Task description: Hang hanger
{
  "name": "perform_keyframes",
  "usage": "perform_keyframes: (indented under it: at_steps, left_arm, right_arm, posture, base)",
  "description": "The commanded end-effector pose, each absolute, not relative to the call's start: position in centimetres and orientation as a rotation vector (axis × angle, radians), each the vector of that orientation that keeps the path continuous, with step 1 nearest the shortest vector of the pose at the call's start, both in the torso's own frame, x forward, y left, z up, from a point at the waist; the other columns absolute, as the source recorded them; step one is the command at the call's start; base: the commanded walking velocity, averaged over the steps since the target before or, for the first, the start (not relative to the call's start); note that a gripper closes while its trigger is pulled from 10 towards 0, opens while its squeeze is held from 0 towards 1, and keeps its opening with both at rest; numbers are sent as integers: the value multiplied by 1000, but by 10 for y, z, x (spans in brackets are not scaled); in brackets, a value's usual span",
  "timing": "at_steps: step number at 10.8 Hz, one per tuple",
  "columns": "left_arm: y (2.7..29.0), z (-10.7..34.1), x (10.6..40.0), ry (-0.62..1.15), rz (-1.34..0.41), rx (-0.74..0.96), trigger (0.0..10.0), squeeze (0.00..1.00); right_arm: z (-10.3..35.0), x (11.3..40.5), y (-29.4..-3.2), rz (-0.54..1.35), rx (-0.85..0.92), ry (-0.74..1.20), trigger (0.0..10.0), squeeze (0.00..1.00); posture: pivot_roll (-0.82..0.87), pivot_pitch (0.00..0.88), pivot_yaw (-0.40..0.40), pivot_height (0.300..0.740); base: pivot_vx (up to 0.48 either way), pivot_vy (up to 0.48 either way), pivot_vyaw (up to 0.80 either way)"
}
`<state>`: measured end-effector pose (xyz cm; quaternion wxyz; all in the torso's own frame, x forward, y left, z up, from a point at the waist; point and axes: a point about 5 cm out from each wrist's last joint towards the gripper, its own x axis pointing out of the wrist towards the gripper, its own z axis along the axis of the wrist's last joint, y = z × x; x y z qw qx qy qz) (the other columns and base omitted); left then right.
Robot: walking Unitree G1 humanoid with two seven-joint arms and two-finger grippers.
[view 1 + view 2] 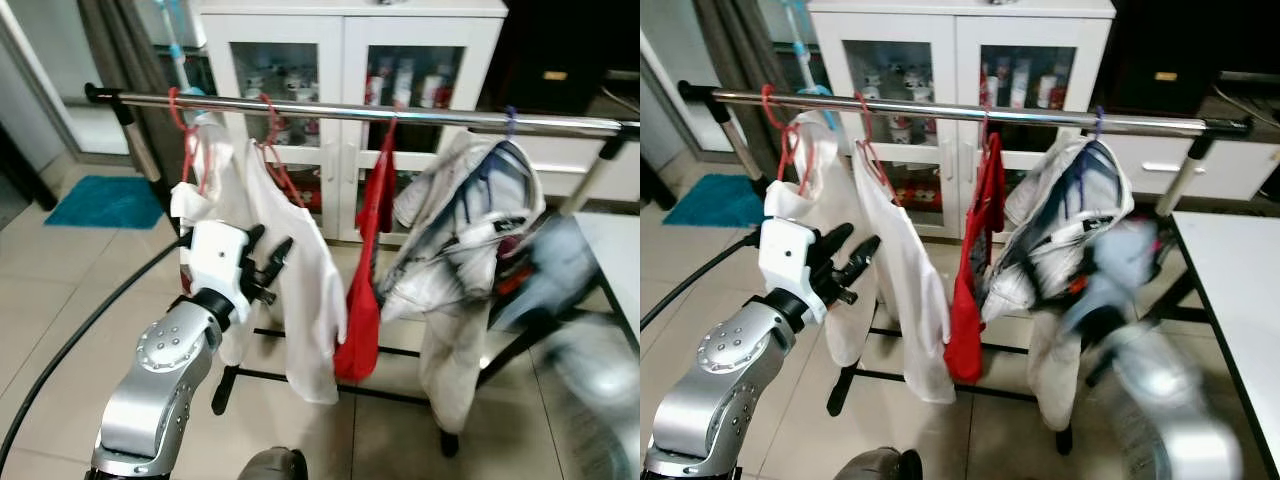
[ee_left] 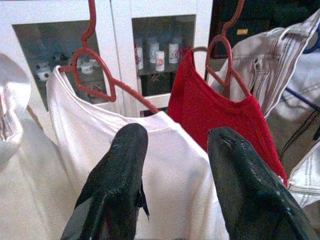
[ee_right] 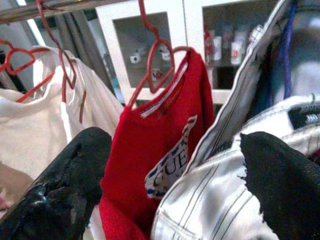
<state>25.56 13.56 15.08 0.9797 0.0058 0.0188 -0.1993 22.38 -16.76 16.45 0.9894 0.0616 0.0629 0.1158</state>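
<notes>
Rail runs across the frame at chest height, so everything hangs clear of the floor.

Far left: a white garment on a red hanger, hooked over the rail.

Left gripper is raised in front of the white shirt, fingers spread fairly wide with nothing between them. It hovers just beside the cloth; contact can't be confirmed. In the left wrist view the fingers frame the shirt's shoulder, probably lining up on it or steadying it.

That shirt's hanger is already hooked on the rail, but it hangs aslant, one shoulder lower than the other.

Next: a red top on its own red hanger, also on the rail, touching the shirt's edge.

Then a white jacket with blue lining, bunched and lopsided under a blue hook on the rail.

Right gripper is motion-blurred in the head views. The wrist view shows its fingers wide apart, straddling the jacket fabric without gripping, likely adjusting it.

My read: hangers are up, only tidying left.
</notes>
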Motion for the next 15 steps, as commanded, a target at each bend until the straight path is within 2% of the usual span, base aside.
perform_keyframes:
  at_steps: [1,4,6,11,15]
  left_arm:
    - [138,156,257,10,-387,17,10000,0]
    - [137,161,257,-24,-370,45,10000,0]
    - [137,161,257,-32,-368,42,10000,0]
    - [132,163,265,-42,-381,55,10000,0]
    - [143,162,265,-38,-342,50,10000,0]
  right_arm:
    - [164,227,-161,211,105,98,10000,1000]
    - [157,231,-148,203,80,98,10000,1000]
    - [150,230,-148,171,150,87,10000,1000]
    - [147,238,-140,156,138,60,10000,1000]
    - [139,237,-139,162,98,103,10000,1000]
  posture:
    - [89,31,62,740]
    - [96,33,50,740]
    - [101,34,49,740]
    - [107,39,59,740]
    - [100,91,14,740]
  base:
    - [0,0,0]
    - [0,0,0]
    - [0,0,0]
    - [0,324,0]
    - [0,380,0]
